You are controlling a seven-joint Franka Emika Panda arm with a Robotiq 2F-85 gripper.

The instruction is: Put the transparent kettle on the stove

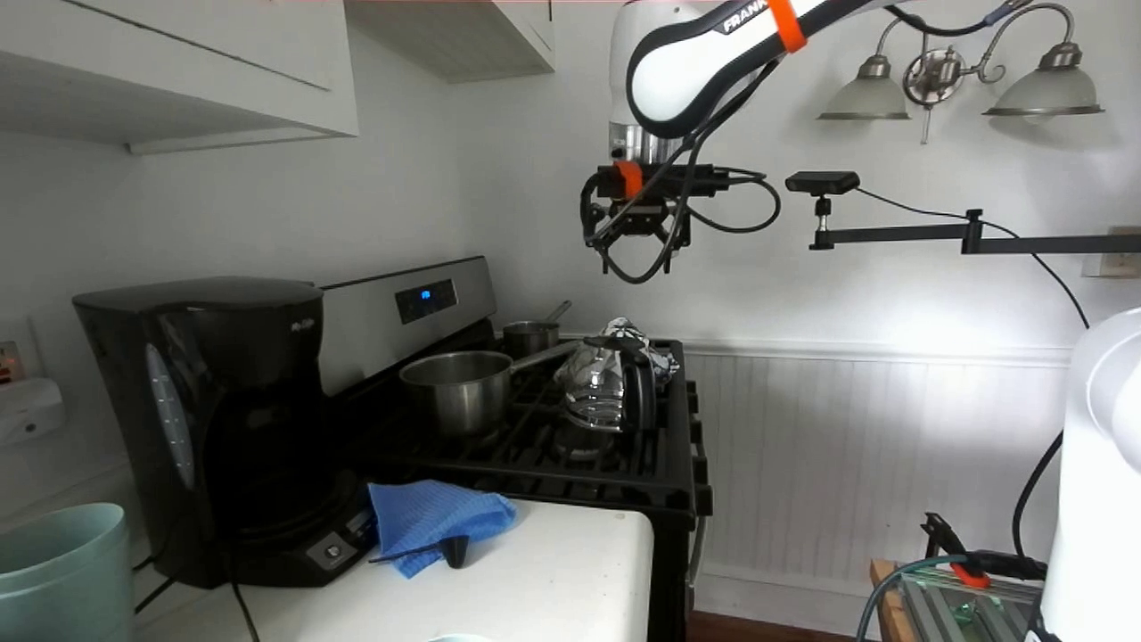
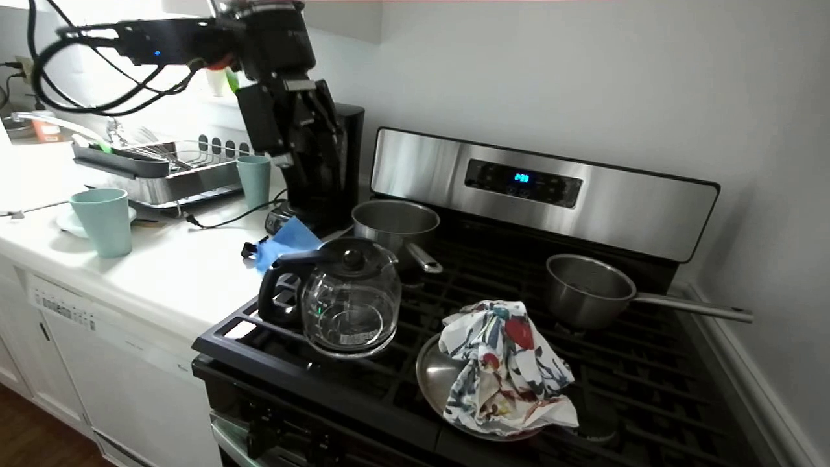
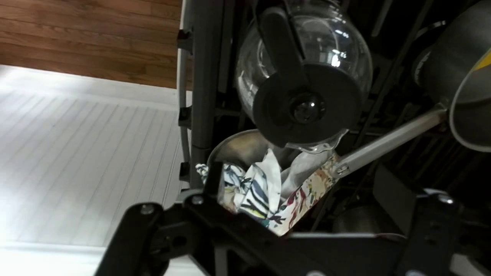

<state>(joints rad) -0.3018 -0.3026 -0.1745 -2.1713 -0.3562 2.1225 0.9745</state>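
The transparent kettle (image 2: 350,311) stands upright on the stove's front burner grate, near the counter. It has a clear glass body, dark lid and dark handle, and it also shows in an exterior view (image 1: 593,392) and the wrist view (image 3: 307,103). The black stove (image 2: 622,214) has a steel back panel with a lit display; its front edge also shows in an exterior view (image 1: 588,486). My gripper (image 1: 636,264) is open and empty, high above the stove and apart from the kettle. In the wrist view its fingers (image 3: 301,188) are spread wide, with the kettle beyond them.
A steel pot (image 1: 456,392) stands behind the kettle, its handle reaching toward it. A smaller pot (image 2: 587,298) sits at the far back. A steel pan (image 2: 431,376) holding a patterned cloth (image 2: 502,376) lies beside the kettle. A coffee maker (image 1: 223,357) and blue cloth (image 1: 437,517) are on the counter.
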